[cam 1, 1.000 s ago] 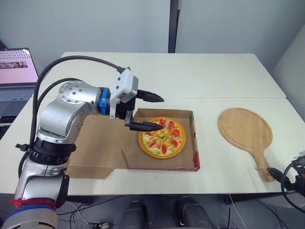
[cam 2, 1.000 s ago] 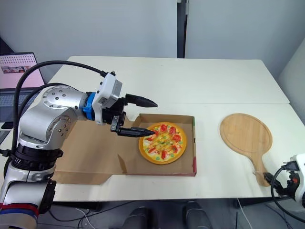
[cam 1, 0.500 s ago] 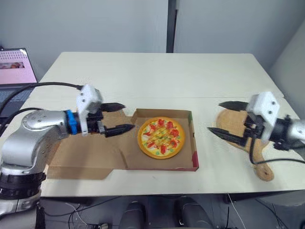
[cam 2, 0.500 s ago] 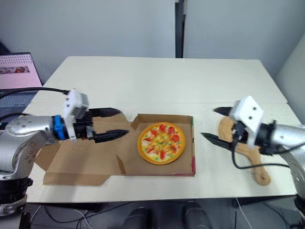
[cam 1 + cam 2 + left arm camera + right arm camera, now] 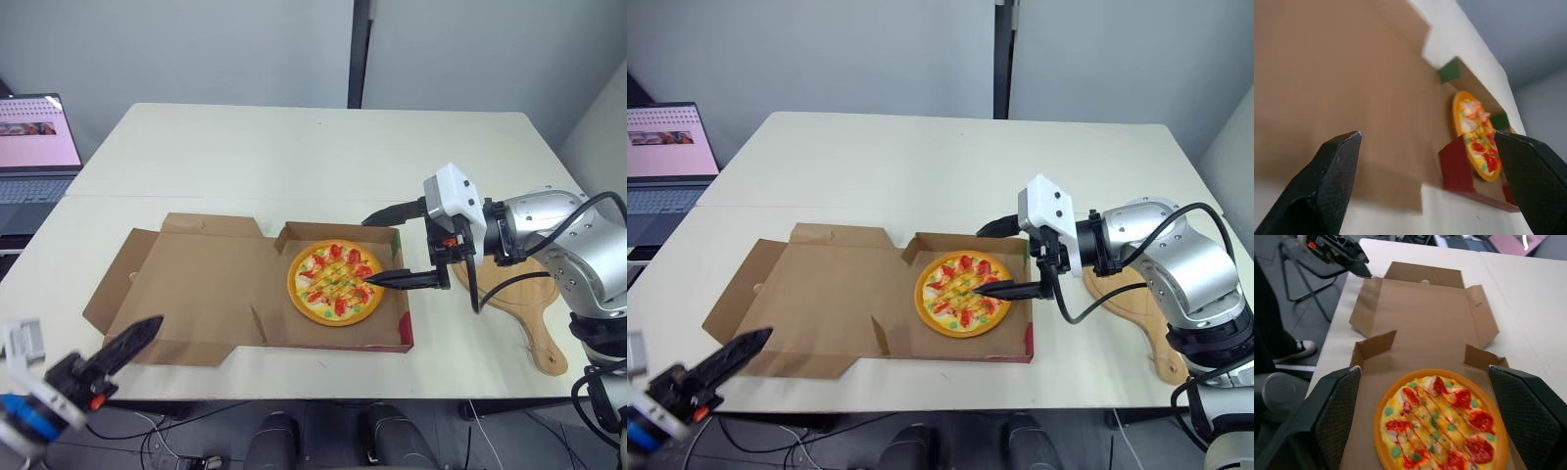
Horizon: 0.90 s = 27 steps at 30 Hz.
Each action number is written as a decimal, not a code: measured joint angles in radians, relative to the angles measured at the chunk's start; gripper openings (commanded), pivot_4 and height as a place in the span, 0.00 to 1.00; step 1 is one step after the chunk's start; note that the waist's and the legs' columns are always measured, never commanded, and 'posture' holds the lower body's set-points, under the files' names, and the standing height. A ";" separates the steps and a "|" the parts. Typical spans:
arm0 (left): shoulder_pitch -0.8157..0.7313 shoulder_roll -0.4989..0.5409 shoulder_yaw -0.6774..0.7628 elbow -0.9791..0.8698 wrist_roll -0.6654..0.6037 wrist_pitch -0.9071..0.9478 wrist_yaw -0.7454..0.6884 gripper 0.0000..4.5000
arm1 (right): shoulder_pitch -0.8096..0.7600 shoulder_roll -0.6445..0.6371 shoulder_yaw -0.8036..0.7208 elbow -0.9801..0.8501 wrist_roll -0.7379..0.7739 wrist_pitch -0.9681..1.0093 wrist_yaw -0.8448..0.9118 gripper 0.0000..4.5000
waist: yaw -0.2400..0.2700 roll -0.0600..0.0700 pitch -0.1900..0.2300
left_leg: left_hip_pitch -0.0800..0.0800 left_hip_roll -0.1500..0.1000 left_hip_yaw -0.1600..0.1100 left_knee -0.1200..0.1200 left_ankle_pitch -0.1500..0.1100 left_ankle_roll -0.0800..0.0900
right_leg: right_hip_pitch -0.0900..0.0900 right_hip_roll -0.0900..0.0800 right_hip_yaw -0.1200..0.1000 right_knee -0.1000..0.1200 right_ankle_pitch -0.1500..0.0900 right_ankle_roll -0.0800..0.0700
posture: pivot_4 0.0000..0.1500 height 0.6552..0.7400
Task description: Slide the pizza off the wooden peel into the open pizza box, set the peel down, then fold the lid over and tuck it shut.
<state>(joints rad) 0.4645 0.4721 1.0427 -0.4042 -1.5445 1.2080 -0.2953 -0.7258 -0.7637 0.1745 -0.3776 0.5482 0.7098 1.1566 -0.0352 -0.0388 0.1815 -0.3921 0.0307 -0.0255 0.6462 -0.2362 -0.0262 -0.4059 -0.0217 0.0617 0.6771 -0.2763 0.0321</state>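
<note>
Pizza point(image 5: 334, 283) in box point(image 5: 338, 343), peel point(image 5: 534, 323) down. Left gripper point(image 5: 1426, 136) released: lift lid point(image 5: 196, 284) by left edge, fold rightward; right gripper point(image 5: 367, 251), spread above pizza, clears first.

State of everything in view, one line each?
pizza: in the box, off the peel
box: lid open, flat on table
peel: empty, lying on table
left tool: open
right tool: open, over the box
laptop: open, screen on

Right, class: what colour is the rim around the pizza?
Orange. The pizza shows it best in the right wrist view.
</note>
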 measured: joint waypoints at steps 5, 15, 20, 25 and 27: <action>0.167 -0.092 -0.031 -0.005 -0.187 -0.149 0.178 1.00 | -0.001 -0.006 0.025 0.021 -0.035 -0.046 0.031 0.99 | 0.007 -0.001 -0.001 | 0.001 -0.001 0.002 0.000 0.000 0.000 | 0.001 0.000 0.001 -0.001 -0.004 -0.004 | 1.00 0.91; 0.114 -0.097 -0.202 0.033 -0.323 -0.364 0.382 1.00 | -0.001 -0.008 0.035 0.025 -0.047 -0.045 0.042 0.99 | 0.006 -0.001 -0.001 | 0.000 -0.001 0.003 -0.001 0.000 0.000 | 0.000 0.003 0.001 -0.001 -0.004 -0.005 | 1.00 0.91; 0.090 -0.094 -0.245 0.086 -0.335 -0.429 0.426 1.00 | -0.001 -0.014 0.035 0.013 -0.045 -0.037 0.042 0.99 | 0.005 -0.001 -0.001 | 0.000 -0.001 0.004 -0.001 0.000 0.000 | 0.000 0.003 0.001 -0.001 -0.004 -0.005 | 1.00 0.91; 0.060 -0.108 -0.273 0.096 -0.335 -0.479 0.432 1.00 | -0.002 -0.013 0.035 0.000 -0.022 -0.023 0.042 0.99 | 0.006 -0.001 -0.001 | 0.000 -0.002 0.005 -0.001 0.000 0.000 | 0.000 0.003 0.001 -0.001 -0.004 -0.005 | 1.00 0.91; 0.048 -0.112 -0.285 0.097 -0.335 -0.495 0.433 1.00 | -0.004 -0.013 0.035 -0.002 -0.018 -0.022 0.042 0.99 | 0.006 -0.001 -0.001 | 0.000 -0.002 0.005 -0.001 0.000 0.000 | 0.000 0.003 0.001 -0.002 -0.004 -0.005 | 1.00 0.91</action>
<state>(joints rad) 0.5124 0.3604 0.7577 -0.3073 -1.8795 0.7130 0.1374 -0.7301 -0.7763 0.2090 -0.3797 0.5306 0.6881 1.1986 -0.0291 -0.0397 0.1805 -0.3920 0.0290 -0.0205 0.6454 -0.2361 -0.0263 -0.4056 -0.0184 0.0630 0.6754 -0.2806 0.0272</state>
